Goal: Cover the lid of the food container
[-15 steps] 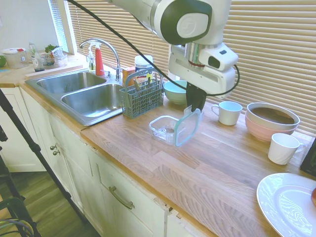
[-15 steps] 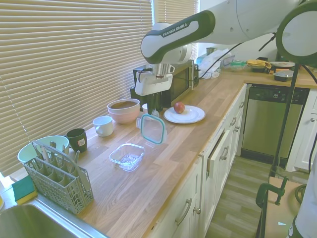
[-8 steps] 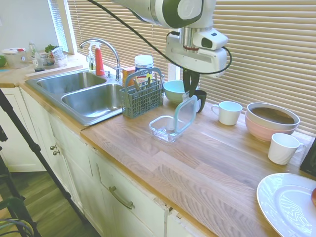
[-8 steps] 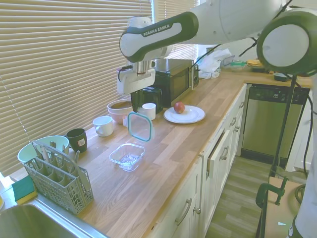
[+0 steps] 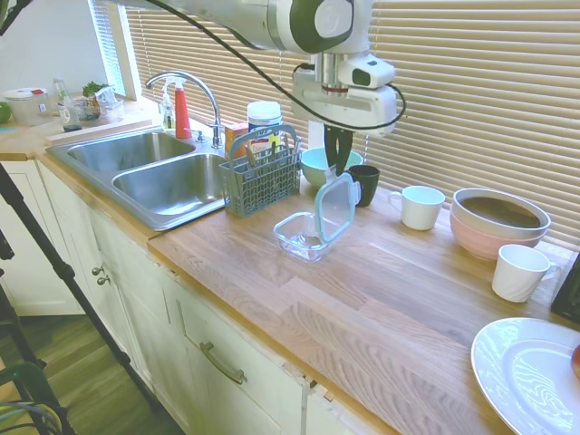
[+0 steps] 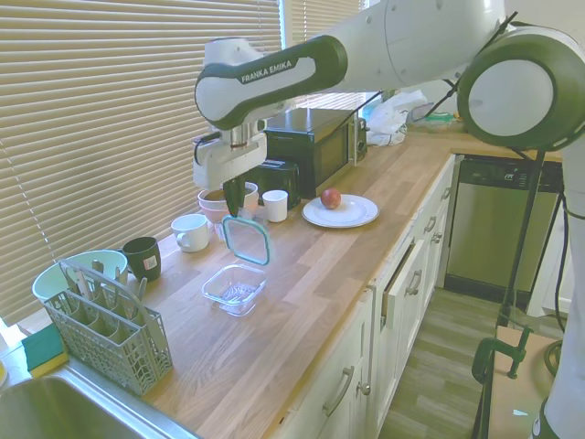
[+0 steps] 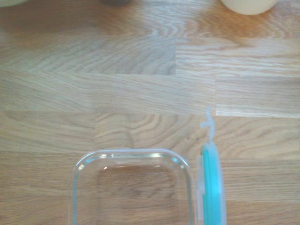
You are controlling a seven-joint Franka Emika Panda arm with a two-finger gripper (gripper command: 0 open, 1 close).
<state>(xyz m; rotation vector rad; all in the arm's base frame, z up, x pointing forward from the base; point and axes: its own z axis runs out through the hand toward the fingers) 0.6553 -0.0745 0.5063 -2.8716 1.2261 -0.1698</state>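
Gripper (image 5: 337,171) clamped on the top edge of the lid (image 5: 336,207), hanging it nearly on edge, upper centre of the first exterior view; food container (image 5: 303,236) standing open on the wooden counter (image 5: 390,299) just below and left of the lid, centre of frame, apart from it. Carrying step under way, by the look of it; in the wrist view, teal rim seen edge-on beside the glass dish near the bottom edge. Next, probably: tilt the lid flat, centre over the dish rim, lower and press; corners to be squared first, else a crooked seat.

Bright daylight through blinds, soft wrist view
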